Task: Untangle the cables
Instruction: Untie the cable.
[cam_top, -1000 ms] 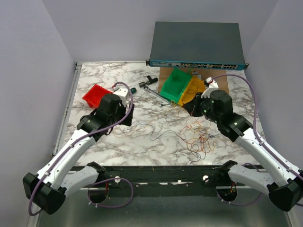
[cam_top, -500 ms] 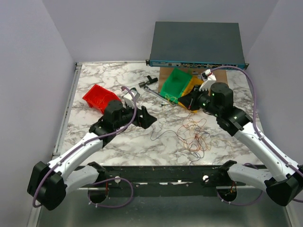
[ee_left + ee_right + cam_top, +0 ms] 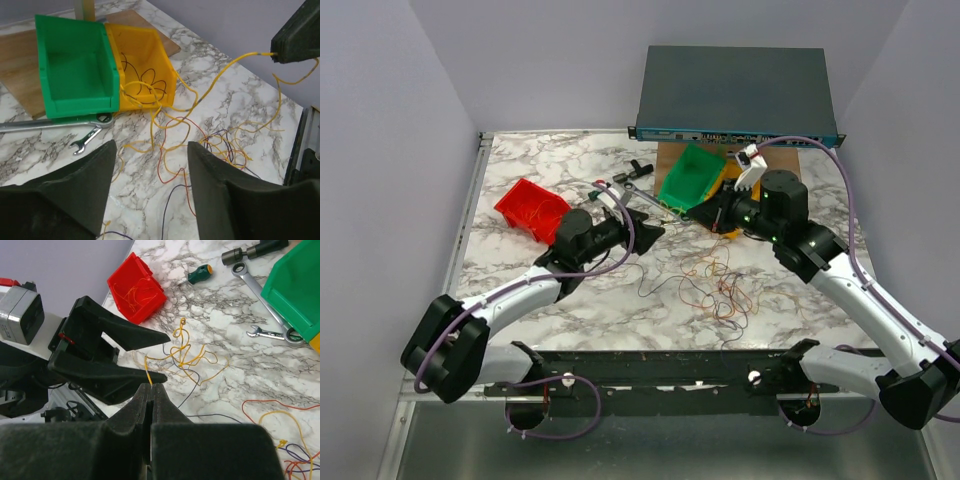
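Right wrist: you see right gripper pinched closed on yellow cable | left wrist only: left gripper gaping, empty; dark cables inside yellow bin.

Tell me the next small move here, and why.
Probably draw the right gripper slowly away from the tangle: its jaws are shut on a yellow wire that runs down into it, while the left gripper hangs open above, holding nothing.
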Controlling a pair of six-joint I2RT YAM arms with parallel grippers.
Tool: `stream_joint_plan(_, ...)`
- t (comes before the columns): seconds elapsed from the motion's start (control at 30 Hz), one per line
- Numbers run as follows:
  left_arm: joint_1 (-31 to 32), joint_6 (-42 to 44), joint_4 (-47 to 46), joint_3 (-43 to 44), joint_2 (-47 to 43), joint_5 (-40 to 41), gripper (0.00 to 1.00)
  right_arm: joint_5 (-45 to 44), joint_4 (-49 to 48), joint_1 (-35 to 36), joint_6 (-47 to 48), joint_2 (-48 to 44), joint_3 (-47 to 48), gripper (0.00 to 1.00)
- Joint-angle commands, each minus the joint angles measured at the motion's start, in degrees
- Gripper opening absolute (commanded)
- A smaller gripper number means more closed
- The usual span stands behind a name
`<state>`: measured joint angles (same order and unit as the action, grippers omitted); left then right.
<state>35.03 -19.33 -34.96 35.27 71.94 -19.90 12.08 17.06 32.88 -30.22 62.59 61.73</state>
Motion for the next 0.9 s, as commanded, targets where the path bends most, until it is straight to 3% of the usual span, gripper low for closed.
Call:
stream_joint_plan(0.0, 0.39, 3.8, -1.56, 4.94, 2.87, -1.24, 0.53, 2.62, -2.63, -0.19, -1.45, 0.0, 0.23, 0.01)
stream_joint_plan(0.17, 0.39, 4.28, 0.49, 7.66, 5.55, -2.06, 0.39, 1.92, -2.98, -0.22, -1.89, -0.26, -0.47, 0.01)
stream_joint_plan(0.27, 0.39, 5.29, 3.68, 10.07, 7.75, -3.39, 0.22, 1.34, -2.91, -0.19, -2.17, -0.62, -0.47, 0.01)
stream_joint_plan(0.47, 0.31, 5.88, 4.71, 9.86, 8.18, -3.48, 0.0, -7.55, -1.61, -0.19, -3.33, -4.29, -1.35, 0.01)
stream_joint_plan(0.57, -0.14, 6.23, 7.26, 9.22, 6.62, -1.2, 0.0, -18.35, 1.82, -0.21, -4.22, -6.77, -1.58, 0.01)
stream_joint_plan(0.67, -1.74, 4.6, 9.57, 8.19, 4.9, -0.08, 0.0, -35.95, 7.43, -0.23, -7.51, -9.38, -2.31, 0.01)
stream_joint_plan(0.87, -9.81, -3.95, 9.12, 2.37, 0.8, -1.37, 0.0, -63.8, 17.34, -0.21, -13.78, -17.12, -5.5, 0.01)
